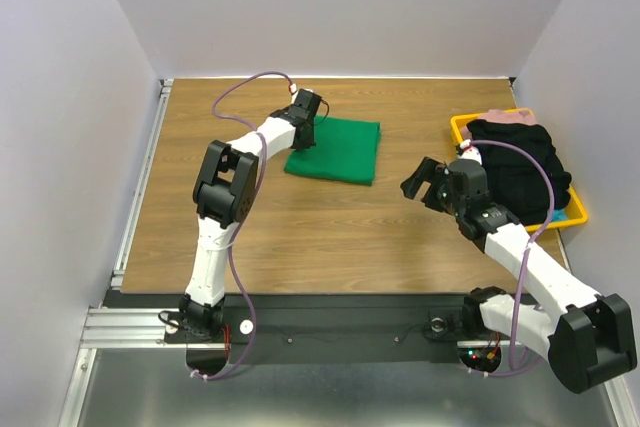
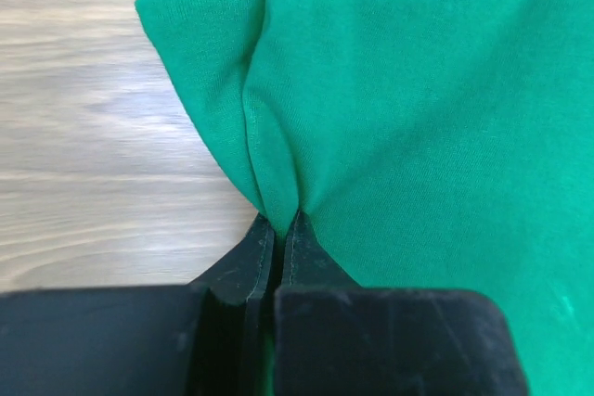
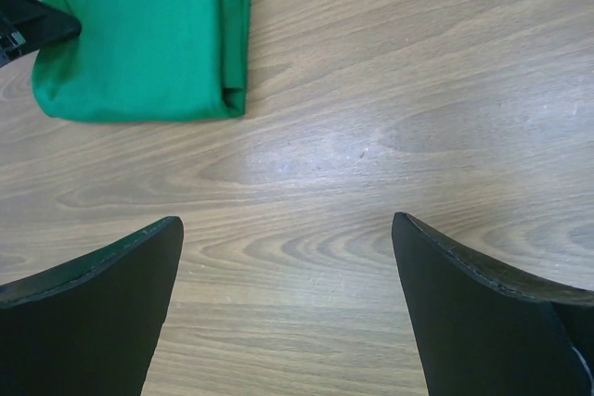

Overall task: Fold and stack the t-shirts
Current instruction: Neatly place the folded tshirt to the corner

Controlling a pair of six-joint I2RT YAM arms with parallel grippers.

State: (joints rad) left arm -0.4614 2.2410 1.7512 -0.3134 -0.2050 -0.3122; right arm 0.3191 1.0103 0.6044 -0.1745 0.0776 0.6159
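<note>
Top, shirt: the green shirt [image 1: 338, 150] lies flat on the desk [image 1: 300, 237], folded into a rectangle.
Top, left hand: the left hand [image 1: 303, 139] points down at the shirt's edge and touches it; the cloth spreads away to its right.
Top, right hand: the right hand [image 1: 422, 185] hangs over bare desk with its jaws apart, the shirt well off to its left.
Top, tray: a yellow tray [image 1: 577, 215] sits just to the right of the right hand, heaped with black clothes [image 1: 520, 172].
Left wrist, hand: the jaws are narrow, pinching a fold of shirt; creases fan out ahead and to the right.
Left wrist, desk: bare wood shows ahead and to the left.
Right wrist, hand: the hand is wide and holds nothing, with only wood between its fingers.
Right wrist, shirt: the shirt lies ahead and to the left, apart from the hand, its layered edge turned right.
Right wrist, left hand: a black tip shows at the shirt's far left edge.
</note>
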